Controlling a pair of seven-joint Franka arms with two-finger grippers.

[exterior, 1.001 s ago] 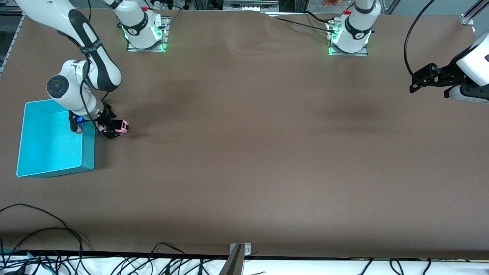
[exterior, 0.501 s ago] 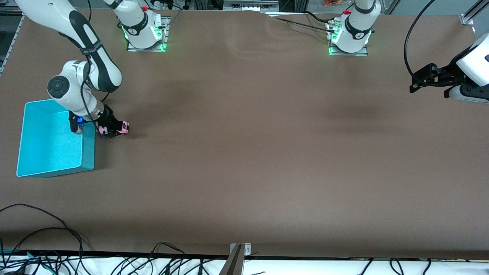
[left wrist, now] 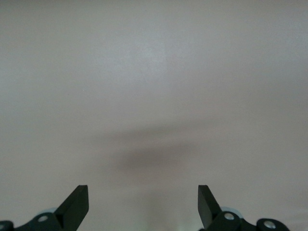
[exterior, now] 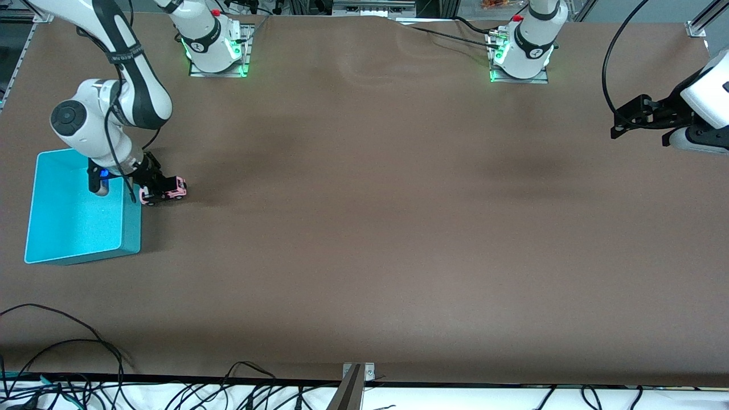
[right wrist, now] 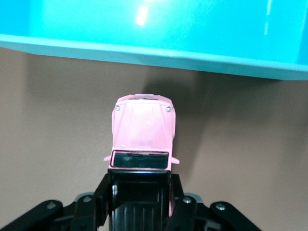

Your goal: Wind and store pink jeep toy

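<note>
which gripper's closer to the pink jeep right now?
Right. The right gripper is shut on the pink jeep toy, beside the turquoise bin. The left gripper waits open over bare table at the left arm's end.

Right gripper (exterior: 161, 189) — jaws now clamped on pink jeep toy (exterior: 172, 189).

The pink jeep toy (exterior: 164, 191) sits just beside the bin (exterior: 74, 250) at the right arm's end of the tabletop (exterior: 364, 228), held in the right gripper (exterior: 152, 185) (nose toward the bin wall). The left gripper (exterior: 621, 122) waits over the left arm's end, well apart
</note>
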